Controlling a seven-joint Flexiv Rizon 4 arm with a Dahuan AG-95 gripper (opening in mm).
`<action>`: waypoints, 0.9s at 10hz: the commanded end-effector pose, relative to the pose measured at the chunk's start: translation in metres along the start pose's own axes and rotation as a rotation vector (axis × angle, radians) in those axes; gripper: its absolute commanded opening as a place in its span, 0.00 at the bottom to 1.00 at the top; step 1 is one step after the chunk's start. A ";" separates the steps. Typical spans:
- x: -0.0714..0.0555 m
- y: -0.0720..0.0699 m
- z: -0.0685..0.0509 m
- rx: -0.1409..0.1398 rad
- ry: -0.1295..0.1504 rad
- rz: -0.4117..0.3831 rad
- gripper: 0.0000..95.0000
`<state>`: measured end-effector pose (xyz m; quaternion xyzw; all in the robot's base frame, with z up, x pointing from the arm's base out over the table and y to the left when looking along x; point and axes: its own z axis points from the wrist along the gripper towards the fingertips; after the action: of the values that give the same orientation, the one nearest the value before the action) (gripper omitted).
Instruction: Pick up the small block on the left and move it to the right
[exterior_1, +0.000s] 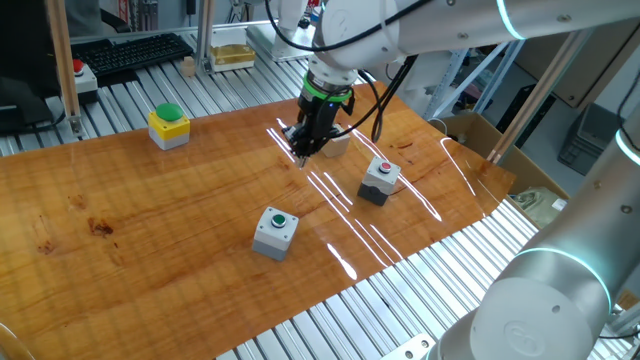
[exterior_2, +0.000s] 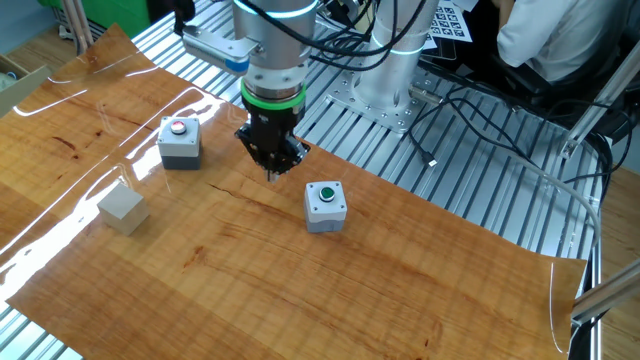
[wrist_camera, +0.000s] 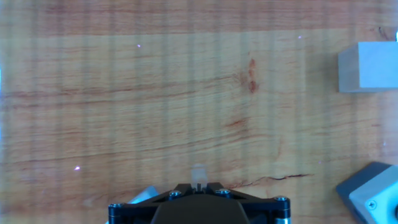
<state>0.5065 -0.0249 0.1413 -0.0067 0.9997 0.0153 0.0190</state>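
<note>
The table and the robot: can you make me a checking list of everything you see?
Surface: wooden table top, shiny glare streaks.
Job's things: small block resting alone, not held.
Clutter: grey box with red button, grey box with green button, yellow box with green dome.
Grippers: tool above the wood, fingers together, holding nothing.
Cables: black cables behind the table.
Surroundings: keyboard, cardboard box.

Open wood is being left around the small block (exterior_2: 123, 209), with the table's edge just beyond. The direct line from the gripper (exterior_2: 271, 172) is being flanked by the red-button box (exterior_2: 179, 142).
</note>
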 end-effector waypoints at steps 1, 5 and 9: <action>-0.004 -0.007 0.003 -0.005 -0.009 0.004 0.00; -0.017 -0.026 0.001 -0.005 -0.010 0.041 0.00; -0.040 -0.048 0.007 -0.006 0.013 0.039 0.00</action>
<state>0.5518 -0.0742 0.1325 0.0109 0.9997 0.0188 0.0119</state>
